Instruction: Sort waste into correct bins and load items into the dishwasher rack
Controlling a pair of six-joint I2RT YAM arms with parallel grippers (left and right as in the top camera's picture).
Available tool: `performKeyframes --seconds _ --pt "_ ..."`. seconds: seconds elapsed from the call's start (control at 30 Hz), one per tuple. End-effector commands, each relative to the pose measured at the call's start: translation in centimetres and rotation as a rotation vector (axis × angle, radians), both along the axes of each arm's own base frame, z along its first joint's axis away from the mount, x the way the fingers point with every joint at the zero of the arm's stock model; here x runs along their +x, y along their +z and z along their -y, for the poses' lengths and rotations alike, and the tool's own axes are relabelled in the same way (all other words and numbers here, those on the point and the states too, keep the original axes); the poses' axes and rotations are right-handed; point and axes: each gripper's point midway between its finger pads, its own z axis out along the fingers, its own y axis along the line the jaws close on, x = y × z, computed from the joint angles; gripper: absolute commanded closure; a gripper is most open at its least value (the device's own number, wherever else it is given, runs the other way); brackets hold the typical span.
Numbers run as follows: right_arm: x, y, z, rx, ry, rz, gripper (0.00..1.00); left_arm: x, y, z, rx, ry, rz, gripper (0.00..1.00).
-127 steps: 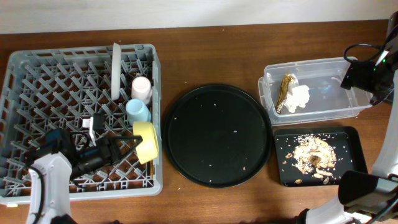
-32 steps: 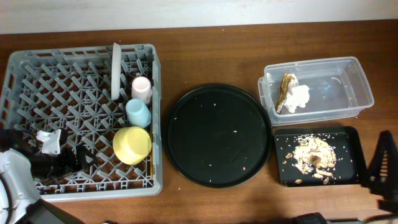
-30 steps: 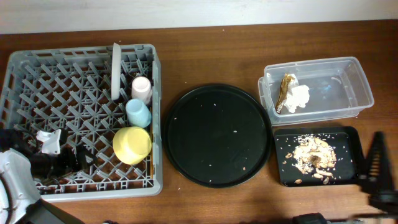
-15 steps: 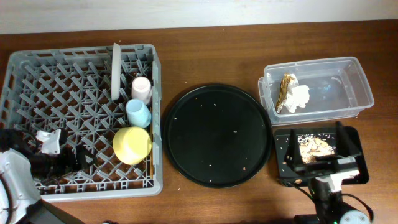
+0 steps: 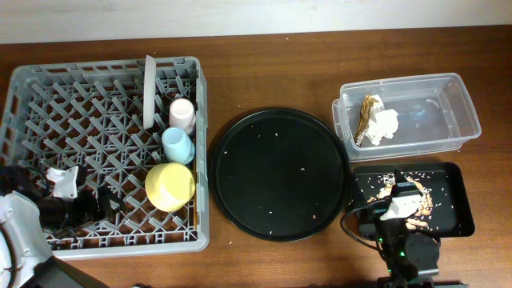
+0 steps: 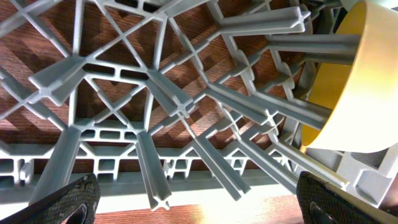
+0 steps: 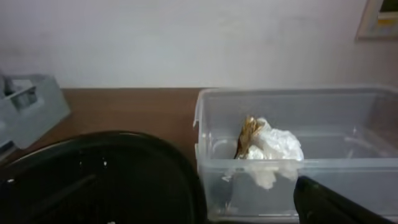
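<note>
The grey dishwasher rack [image 5: 48, 88] holds an upright pale plate [image 5: 149, 90], a pink cup [image 5: 182, 114], a light-blue cup [image 5: 178, 145] and a yellow bowl [image 5: 170, 186]. My left gripper [image 5: 94, 204] sits low in the rack's front left, open, with only lattice pegs between its fingertips [image 6: 68, 200]; the yellow bowl [image 6: 367, 81] is to its right. The clear tub [image 5: 448, 112] holds the tissue [image 5: 386, 126] and gold-brown wrapper [image 5: 368, 110]. Food scraps [image 5: 420, 190] lie in the small black tray [image 5: 458, 224]. My right gripper [image 5: 400, 200] hovers open over that tray, facing the tub [image 7: 348, 155].
A large round black tray [image 5: 280, 174] with a few crumbs lies between the rack and the bins. In the right wrist view the round tray [image 7: 93, 180] fills the lower left, and a rack corner [image 7: 31, 106] shows at far left.
My right arm has swung in from the right edge to the front of the small black tray. The left arm has moved left and lower and its gripper has opened; the yellow bowl has shifted in the rack.
</note>
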Motion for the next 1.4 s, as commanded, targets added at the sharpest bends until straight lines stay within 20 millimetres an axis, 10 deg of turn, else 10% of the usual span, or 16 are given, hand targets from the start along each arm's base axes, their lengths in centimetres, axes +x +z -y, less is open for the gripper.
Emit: performKeyframes --seconds 0.0,1.0,1.37 --pt "0.0 -0.2 0.5 0.005 -0.035 -0.004 0.01 0.3 0.6 -0.3 0.016 0.004 0.022 0.01" --pt "0.0 -0.2 0.6 0.005 -0.038 -0.004 0.01 0.4 0.6 0.0 0.018 -0.008 0.024 0.0" --pt "0.0 -0.2 0.6 0.005 -0.038 -0.004 0.01 1.3 9.1 3.3 0.347 -0.181 0.33 0.0"
